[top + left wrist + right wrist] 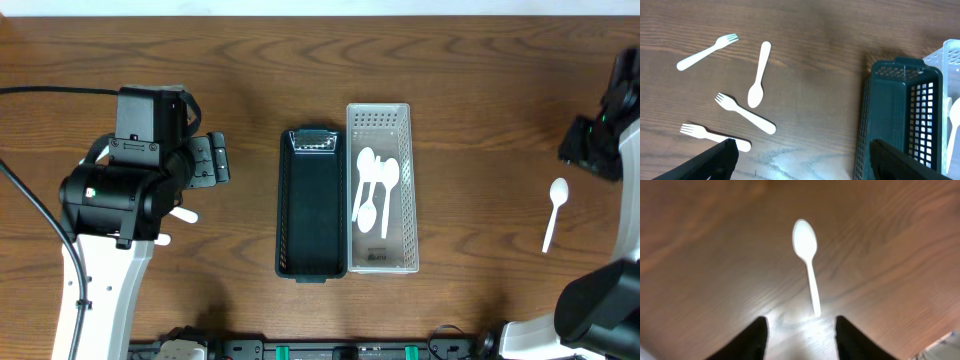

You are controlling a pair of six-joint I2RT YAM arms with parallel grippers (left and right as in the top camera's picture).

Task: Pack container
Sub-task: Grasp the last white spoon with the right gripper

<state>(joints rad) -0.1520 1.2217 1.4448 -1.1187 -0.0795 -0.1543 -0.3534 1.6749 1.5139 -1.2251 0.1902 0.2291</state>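
Note:
A dark green basket (283,215) stands empty at the table's middle, next to a white basket (410,200) holding three white spoons (375,190). My left gripper (800,162) is open and empty above the bare table. In the left wrist view three white forks (745,114) and one white spoon (759,75) lie left of the dark basket (890,115). My right gripper (800,335) is open and empty, well above the table, near the bowl end of a lone white spoon (807,262), which also shows in the overhead view (553,212).
The left arm (125,190) covers most of the forks in the overhead view; only white tips (183,214) show. The right arm (600,140) sits at the table's right edge. A black cable runs along the left side.

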